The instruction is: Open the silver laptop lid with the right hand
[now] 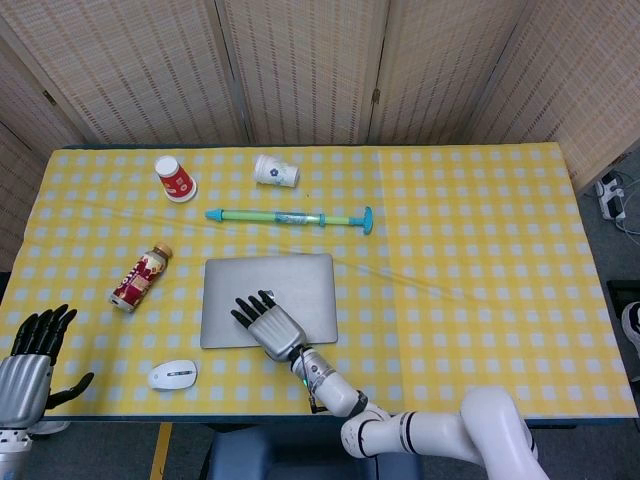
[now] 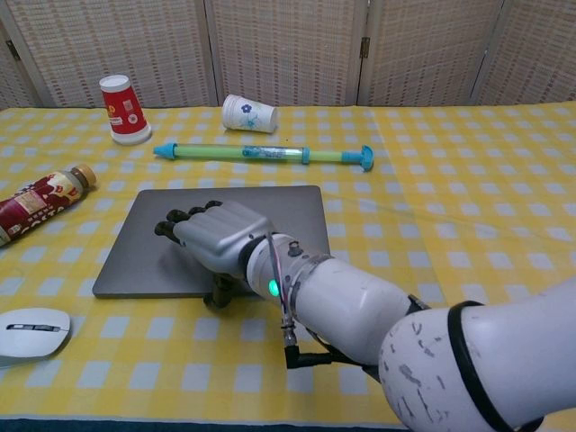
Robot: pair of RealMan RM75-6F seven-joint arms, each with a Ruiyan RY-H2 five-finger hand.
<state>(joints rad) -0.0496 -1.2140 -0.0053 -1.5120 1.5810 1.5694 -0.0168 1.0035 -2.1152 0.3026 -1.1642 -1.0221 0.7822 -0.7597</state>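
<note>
The right robot hand [image 2: 214, 238] sits low over the near edge of the silver laptop [image 2: 229, 232], lid shut and flat on the worktop [image 2: 468, 225]. Its fingers are apart above the lid and its thumb hangs at the front lip, gripping nothing. I judge this the reach step; next the thumb must hook under that lip and lift. A mouse [image 2: 30, 326] lies near-left of it and a bottle [image 2: 40, 205] further left. Beyond the laptop lie a green tube [image 2: 261, 154] and two cups, leaving swing room. The left robot hand [image 1: 30, 355] idles with fingers apart.
</note>
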